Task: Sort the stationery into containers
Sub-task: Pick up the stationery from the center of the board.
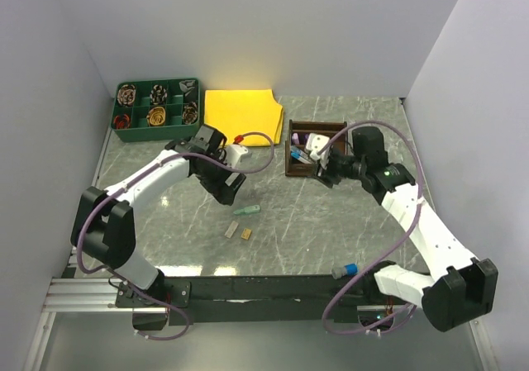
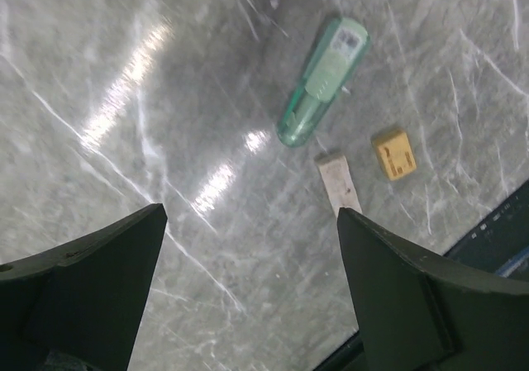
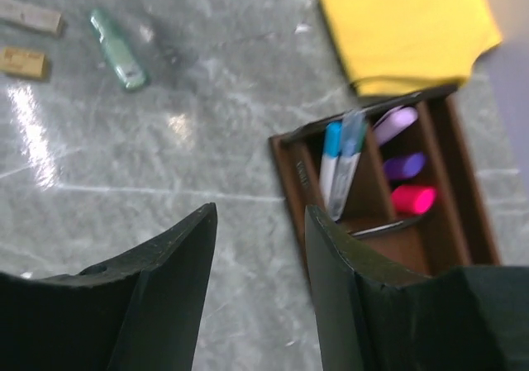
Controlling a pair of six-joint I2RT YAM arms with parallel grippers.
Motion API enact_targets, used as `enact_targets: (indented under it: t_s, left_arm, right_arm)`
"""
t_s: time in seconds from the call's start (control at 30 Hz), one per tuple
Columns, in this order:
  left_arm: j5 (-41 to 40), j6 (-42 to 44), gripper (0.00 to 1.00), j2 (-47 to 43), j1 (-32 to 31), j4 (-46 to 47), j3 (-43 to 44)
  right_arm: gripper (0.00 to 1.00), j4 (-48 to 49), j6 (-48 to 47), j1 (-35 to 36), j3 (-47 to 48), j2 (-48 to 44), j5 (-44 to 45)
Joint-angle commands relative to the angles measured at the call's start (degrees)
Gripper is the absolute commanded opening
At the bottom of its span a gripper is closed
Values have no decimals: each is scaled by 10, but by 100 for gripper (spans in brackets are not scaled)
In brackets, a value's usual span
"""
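Top external: on the grey counter [image 1: 331, 222] a green tray [image 1: 157, 131] at the back left holds coiled items [image 1: 156, 116] in its cells. A yellow cloth [image 1: 240, 111] lies between it and the brown organiser [image 1: 291, 160]. The left gripper [image 1: 234, 185] hangs above a green marker [image 1: 246, 211], a cream block [image 1: 232, 231] and a tan block [image 1: 246, 234]. The right gripper [image 1: 322, 173] sits at the organiser's near edge. 1 blue-capped marker [image 1: 345, 269] lies at the near edge of the counter.

Left wrist: the gripper [image 2: 250, 214] is spread wide and empty over bare counter.

Right wrist: the gripper [image 3: 260, 214] is parted with nothing between its fingers. In the organiser, 2 blue-capped pens [image 3: 332, 160] lean in the left compartment. A lilac marker [image 3: 395, 125], a purple marker [image 3: 405, 166] and a pink marker [image 3: 413, 198] lie just to their right.
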Motion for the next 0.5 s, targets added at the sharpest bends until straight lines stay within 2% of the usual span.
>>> enact_targets:
  t_s: [0.0, 0.17, 0.27, 0.3, 0.37, 0.4, 0.47]
  left_arm:
    - [-11, -1, 90, -13, 2, 58, -5]
    - [-26, -13, 89, -11, 11, 66, -8]
    - [-15, -54, 91, -24, 77, 52, 8]
    - [4, -66, 91, -22, 133, 46, 12]
    - [13, -94, 93, -20, 186, 42, 20]
    - [23, -98, 94, -18, 233, 41, 22]
    - [21, -104, 96, -19, 267, 48, 19]
  right_arm:
    - [54, -55, -6, 35, -32, -31, 65]
    - [56, -63, -24, 55, -41, -32, 69]
    - [59, -50, -9, 91, -19, 1, 81]
    - [60, -48, 3, 102, -9, 12, 91]
    - [60, -42, 7, 138, 23, 55, 104]
    - [60, -42, 7, 151, 34, 71, 112]
    - [61, -35, 15, 197, 67, 120, 147]
